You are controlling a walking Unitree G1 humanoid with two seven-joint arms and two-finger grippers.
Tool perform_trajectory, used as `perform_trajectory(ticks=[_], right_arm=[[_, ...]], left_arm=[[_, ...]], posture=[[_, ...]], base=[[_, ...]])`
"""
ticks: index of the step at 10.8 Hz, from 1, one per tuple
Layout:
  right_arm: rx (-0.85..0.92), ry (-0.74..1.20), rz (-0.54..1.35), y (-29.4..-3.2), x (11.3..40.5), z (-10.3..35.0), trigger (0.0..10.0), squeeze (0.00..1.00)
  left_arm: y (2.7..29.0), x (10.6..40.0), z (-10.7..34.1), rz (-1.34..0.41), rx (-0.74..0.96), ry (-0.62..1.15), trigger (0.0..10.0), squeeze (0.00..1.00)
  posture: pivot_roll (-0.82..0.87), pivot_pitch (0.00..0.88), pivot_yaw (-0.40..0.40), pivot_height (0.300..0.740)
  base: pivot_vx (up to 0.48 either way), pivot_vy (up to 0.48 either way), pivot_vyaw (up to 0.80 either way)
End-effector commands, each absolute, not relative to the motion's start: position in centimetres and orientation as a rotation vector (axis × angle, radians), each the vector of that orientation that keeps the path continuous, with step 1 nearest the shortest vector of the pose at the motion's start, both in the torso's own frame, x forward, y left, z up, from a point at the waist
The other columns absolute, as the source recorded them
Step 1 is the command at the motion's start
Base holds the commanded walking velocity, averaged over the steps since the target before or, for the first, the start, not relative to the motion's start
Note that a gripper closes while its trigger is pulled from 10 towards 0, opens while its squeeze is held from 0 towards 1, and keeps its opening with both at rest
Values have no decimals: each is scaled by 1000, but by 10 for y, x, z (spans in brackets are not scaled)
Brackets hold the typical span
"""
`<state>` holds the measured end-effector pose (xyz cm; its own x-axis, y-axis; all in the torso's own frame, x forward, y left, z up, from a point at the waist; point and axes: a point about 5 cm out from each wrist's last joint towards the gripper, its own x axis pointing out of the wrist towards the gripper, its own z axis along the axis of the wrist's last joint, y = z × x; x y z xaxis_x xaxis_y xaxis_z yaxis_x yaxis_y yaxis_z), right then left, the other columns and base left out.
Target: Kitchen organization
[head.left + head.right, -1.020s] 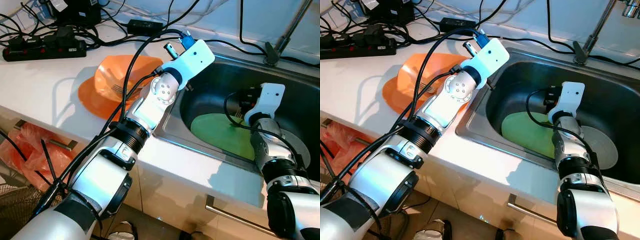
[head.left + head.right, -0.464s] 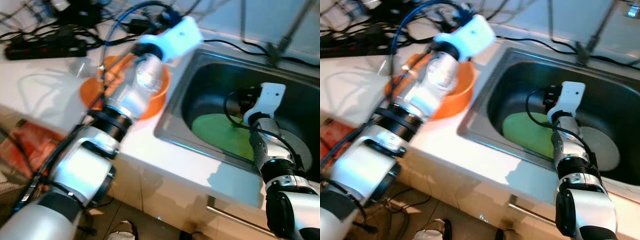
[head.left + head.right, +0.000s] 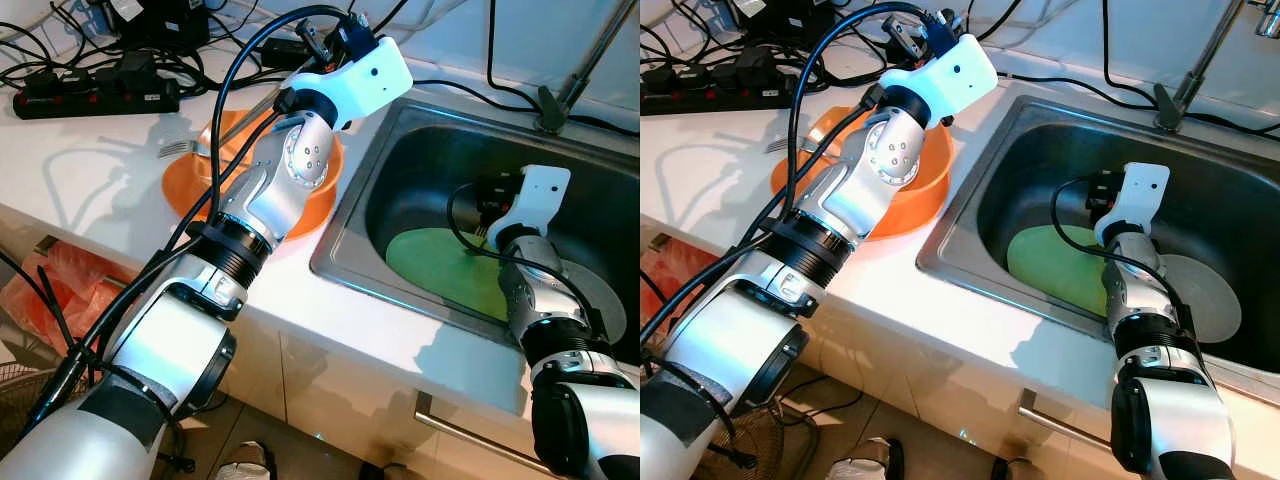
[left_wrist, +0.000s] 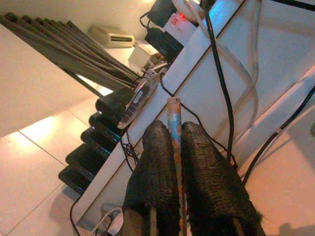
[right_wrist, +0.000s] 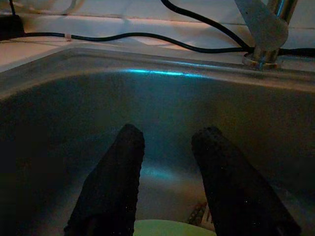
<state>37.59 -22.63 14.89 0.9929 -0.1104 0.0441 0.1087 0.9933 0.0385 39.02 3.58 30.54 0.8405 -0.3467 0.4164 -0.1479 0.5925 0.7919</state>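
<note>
Orange bowl (image 3: 300,190): upper left of centre on the white surface (image 3: 90,170), beside the sink (image 3: 400,140)
Fork (image 3: 215,138): lifted over the bowl's rim; pinched by the left tool (image 4: 175,162)
Green plate (image 3: 450,270): lower right, lying in the sink
Right tool (image 5: 167,182): spread, empty, above the green plate
Progress: judged early; fork out of the bowl but not stowed; bowl and plate left

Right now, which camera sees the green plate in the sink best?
The right eye view: the green plate lies open on the sink floor, beside the right gripper. The left eye view shows nearly the same. The right wrist view catches just its edge.
</note>
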Motion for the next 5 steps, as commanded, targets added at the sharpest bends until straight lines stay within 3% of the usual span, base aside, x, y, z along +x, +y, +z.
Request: perform_trajectory(ticks=[1, 4, 5], right_arm=[[41, -42, -119, -228, 375, 146, 10000, 0], [41, -42, -119, -228, 375, 146, 10000, 0], [50, -62, -110, -226, 375, 149, 10000, 0]], left_arm=[[31, 388, 311, -126, 946, -619, 10000, 0], [31, 388, 311, -126, 946, -619, 10000, 0], [27, 377, 323, -143, 794, -733, 10000, 0]], posture=[[74, 86, -29, 740], [74, 86, -29, 740], [74, 87, -30, 740]], base=[[0, 0, 0], [0, 0, 0], [0, 0, 0]])
